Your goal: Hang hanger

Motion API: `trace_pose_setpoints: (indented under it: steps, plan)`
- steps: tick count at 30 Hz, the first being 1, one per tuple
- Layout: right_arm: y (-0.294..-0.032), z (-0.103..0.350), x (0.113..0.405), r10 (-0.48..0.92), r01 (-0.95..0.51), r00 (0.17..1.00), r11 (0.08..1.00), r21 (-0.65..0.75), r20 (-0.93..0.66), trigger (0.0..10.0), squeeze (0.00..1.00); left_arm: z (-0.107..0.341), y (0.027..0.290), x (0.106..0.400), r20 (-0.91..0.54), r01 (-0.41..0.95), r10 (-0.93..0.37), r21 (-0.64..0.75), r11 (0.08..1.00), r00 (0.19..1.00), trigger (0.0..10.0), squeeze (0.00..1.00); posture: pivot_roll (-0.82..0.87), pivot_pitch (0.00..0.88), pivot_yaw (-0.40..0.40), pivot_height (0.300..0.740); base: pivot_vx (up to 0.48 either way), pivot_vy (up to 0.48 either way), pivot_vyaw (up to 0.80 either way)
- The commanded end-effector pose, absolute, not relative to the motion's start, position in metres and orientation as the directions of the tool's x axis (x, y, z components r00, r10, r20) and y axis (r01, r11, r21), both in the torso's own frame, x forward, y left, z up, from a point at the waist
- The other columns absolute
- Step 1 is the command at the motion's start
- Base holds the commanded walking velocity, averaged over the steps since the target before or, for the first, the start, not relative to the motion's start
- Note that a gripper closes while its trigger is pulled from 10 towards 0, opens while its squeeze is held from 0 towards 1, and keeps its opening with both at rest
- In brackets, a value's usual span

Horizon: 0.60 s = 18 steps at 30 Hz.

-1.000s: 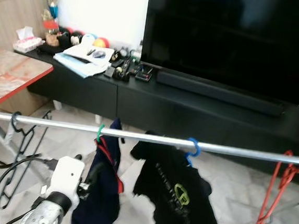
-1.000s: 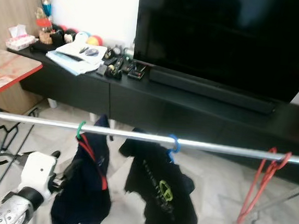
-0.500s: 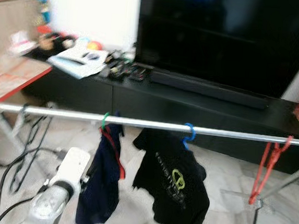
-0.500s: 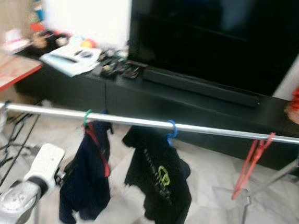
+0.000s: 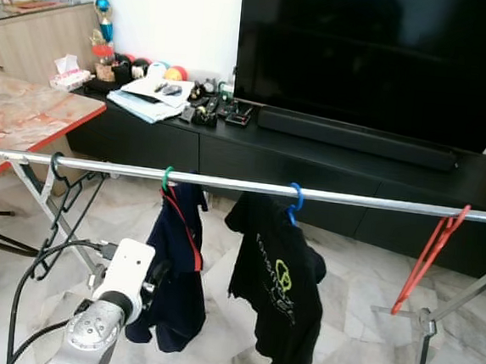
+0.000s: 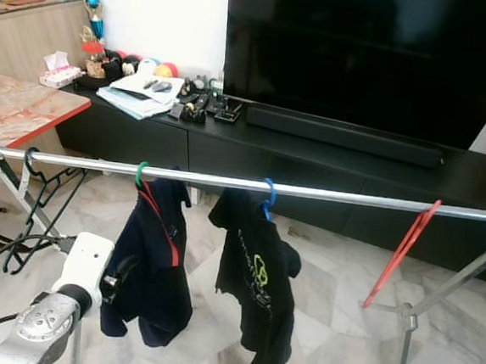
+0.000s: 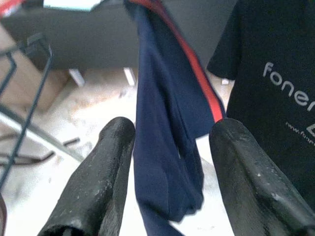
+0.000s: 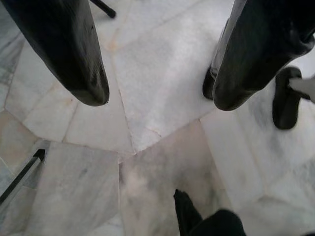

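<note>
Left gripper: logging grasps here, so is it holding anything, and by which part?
Nothing. The left gripper is open, its fingers apart before the navy garment, not on it.

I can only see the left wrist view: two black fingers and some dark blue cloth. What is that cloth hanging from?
Observer: The dark blue garment hangs on a green hanger hooked over a metal rail.
Operator: Anything else on it?
Observer: A black T-shirt on a blue hanger, plus an empty red hanger further right.
Operator: And the other arm?
Observer: The right gripper is open, pointing at the marble floor.
</note>
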State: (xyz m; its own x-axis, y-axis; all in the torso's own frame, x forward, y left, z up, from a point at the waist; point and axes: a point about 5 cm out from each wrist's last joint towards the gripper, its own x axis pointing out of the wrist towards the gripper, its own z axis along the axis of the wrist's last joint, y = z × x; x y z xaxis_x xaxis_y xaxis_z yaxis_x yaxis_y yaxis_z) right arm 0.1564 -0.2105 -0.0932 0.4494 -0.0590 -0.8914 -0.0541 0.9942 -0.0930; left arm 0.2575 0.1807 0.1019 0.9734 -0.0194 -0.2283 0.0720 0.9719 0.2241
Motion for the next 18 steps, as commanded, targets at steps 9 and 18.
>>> trace_pose_setpoints:
  steps: [9,18]
  plan:
    - [-0.208,-0.092,0.160,-0.051,-0.057,0.456,0.995,-0.086,-0.888,10.0,0.00,0.105,0.202,0.259,-0.213,0.008,0.041,0.222,0.975,0.976,10.0,0.00,0.13,0.000,-0.052,0.740,0.000,0.000,0.00]
    - [-0.208,-0.092,0.160,-0.048,-0.058,0.456,0.995,-0.083,-0.889,10.0,0.00,0.105,0.203,0.258,-0.206,0.016,0.030,0.217,0.976,0.978,10.0,0.00,0.13,0.000,-0.054,0.740,0.199,0.000,0.00]
